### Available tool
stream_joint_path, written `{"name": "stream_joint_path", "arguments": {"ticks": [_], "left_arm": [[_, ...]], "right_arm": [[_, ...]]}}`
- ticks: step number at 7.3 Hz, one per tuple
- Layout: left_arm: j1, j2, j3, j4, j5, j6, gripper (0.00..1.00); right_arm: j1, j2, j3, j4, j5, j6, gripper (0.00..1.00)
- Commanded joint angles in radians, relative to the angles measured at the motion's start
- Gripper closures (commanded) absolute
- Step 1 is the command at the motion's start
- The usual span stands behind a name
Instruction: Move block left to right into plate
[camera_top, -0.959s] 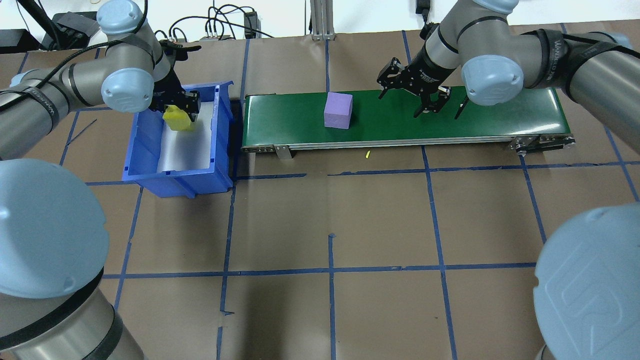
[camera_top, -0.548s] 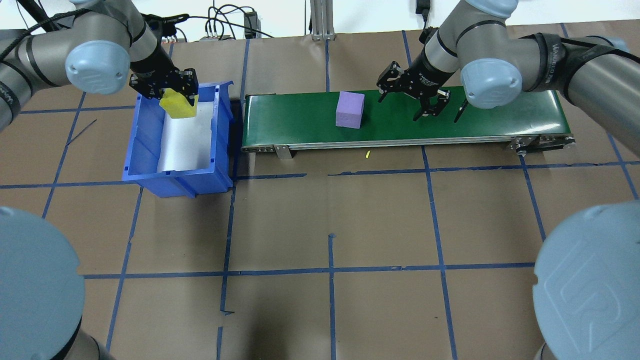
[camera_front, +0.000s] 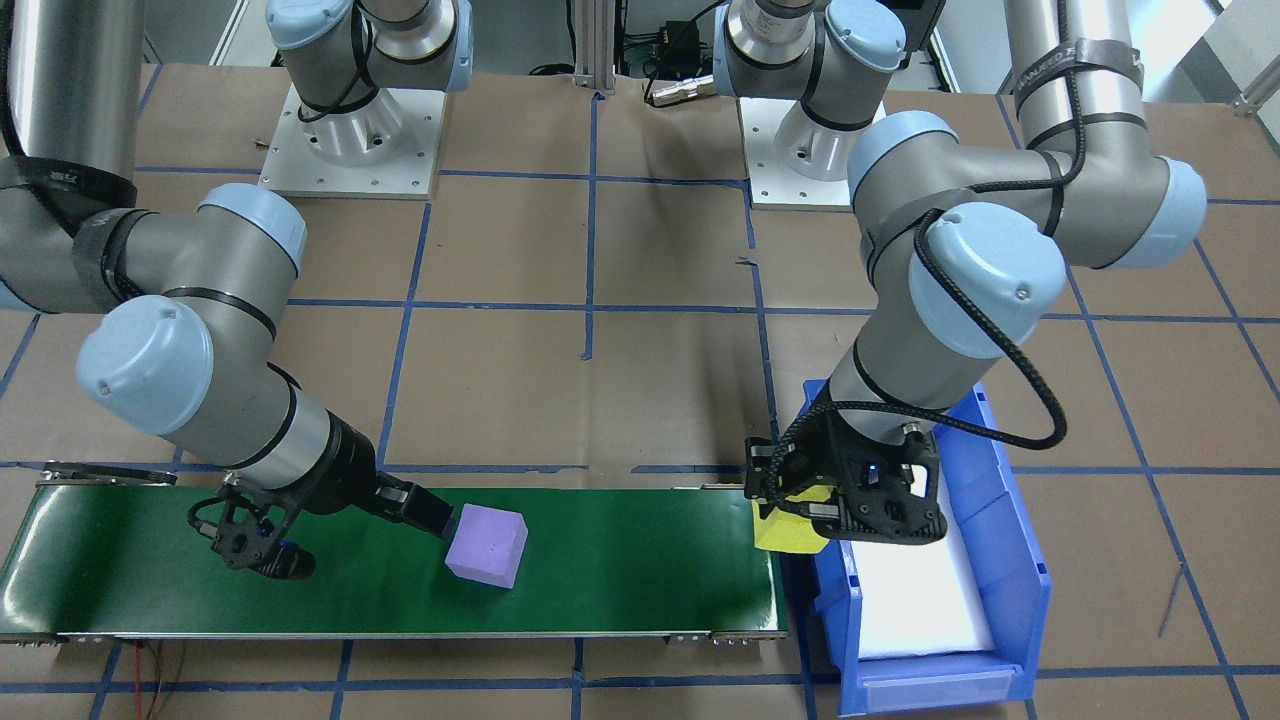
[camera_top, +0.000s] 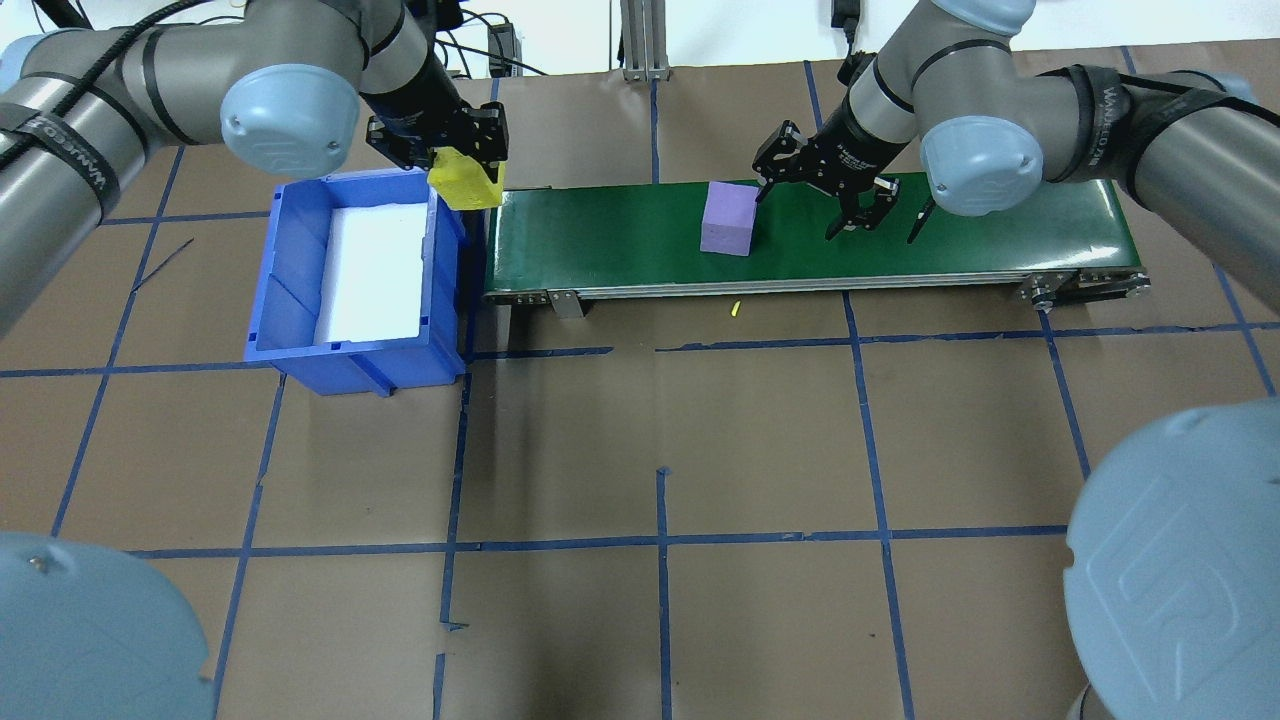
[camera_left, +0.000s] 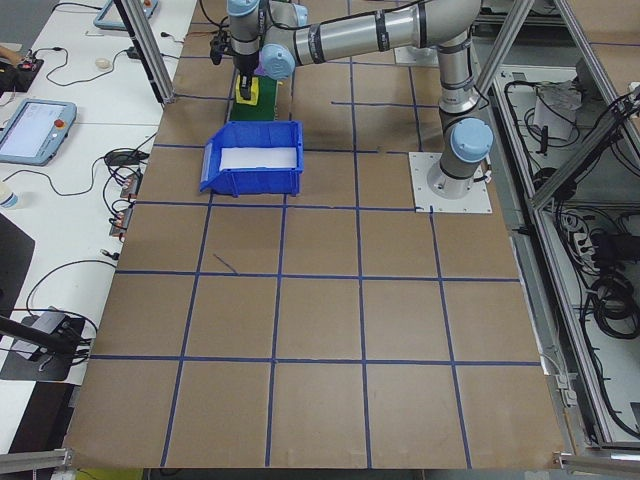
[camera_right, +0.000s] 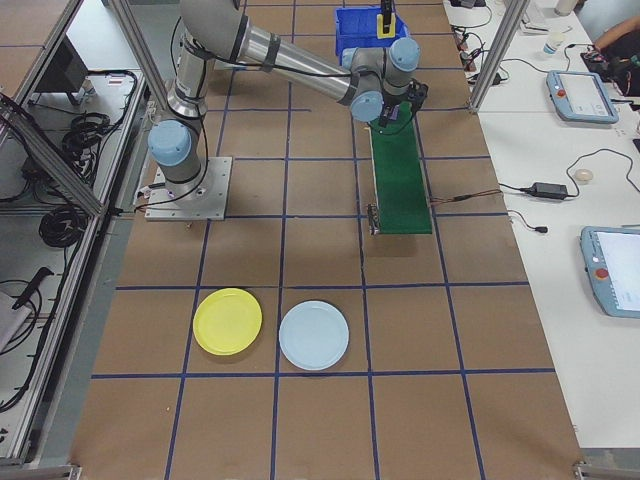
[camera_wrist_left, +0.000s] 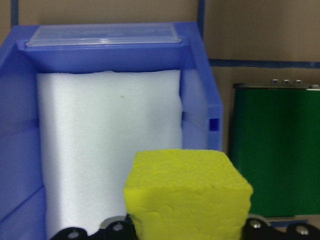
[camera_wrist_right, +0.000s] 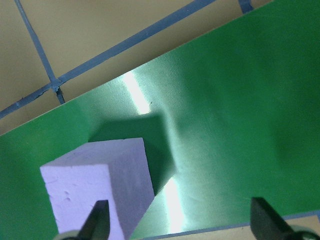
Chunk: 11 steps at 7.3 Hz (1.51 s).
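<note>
A yellow foam block (camera_top: 465, 182) hangs over the gap between the blue bin (camera_top: 300, 305) and the left end of the green belt (camera_top: 960, 235), with my left gripper (camera_top: 462, 168) shut on it. The left wrist view shows this block (camera_wrist_left: 187, 195) low in front of the bin. A purple block (camera_top: 728, 218) rides on the belt and has reached one finger of my open right gripper (camera_top: 800, 210). The right wrist view shows this purple block (camera_wrist_right: 100, 187) under that finger. The yellow plate (camera_right: 228, 321) lies on the table far from the belt, seen only in the exterior right view.
White foam lines the floor of the bin (camera_front: 1010, 590). A pale blue plate (camera_right: 314, 335) lies next to the yellow one. A small yellow scrap (camera_top: 734, 310) lies in front of the belt. Blue tape lines cross the brown table.
My left gripper has lifted the yellow block out of the bin and carried it right, to the belt's left end. The purple block has travelled right along the belt to my unmoved right gripper.
</note>
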Motion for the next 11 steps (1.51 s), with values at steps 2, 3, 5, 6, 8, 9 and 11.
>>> {"name": "stream_joint_path", "arguments": {"ticks": [2,3,5,6,8,9,11], "left_arm": [[-0.068,-0.061,-0.051,0.140,0.047,0.002,0.70],[-0.068,-0.090,-0.057,0.158,0.049,-0.001,0.62],[-0.069,-0.112,-0.061,0.210,0.048,0.008,0.34],[-0.069,-0.120,-0.072,0.212,0.049,0.008,0.00],[-0.069,-0.079,-0.071,0.210,0.058,0.019,0.00],[-0.069,-0.016,-0.074,0.174,0.114,0.028,0.00],[-0.063,0.123,-0.067,-0.018,0.196,0.026,0.00]], "right_arm": [[0.001,0.001,-0.002,0.000,0.000,-0.014,0.00],[0.000,0.002,-0.002,0.000,0.000,-0.014,0.00],[0.001,0.005,-0.003,-0.006,-0.003,-0.014,0.00],[0.001,0.021,-0.003,-0.023,0.000,-0.014,0.00],[0.001,0.050,-0.012,-0.050,-0.001,-0.036,0.00],[0.000,0.062,-0.009,-0.058,-0.033,-0.125,0.42],[-0.002,0.056,-0.014,-0.058,-0.151,-0.343,0.67]]}}
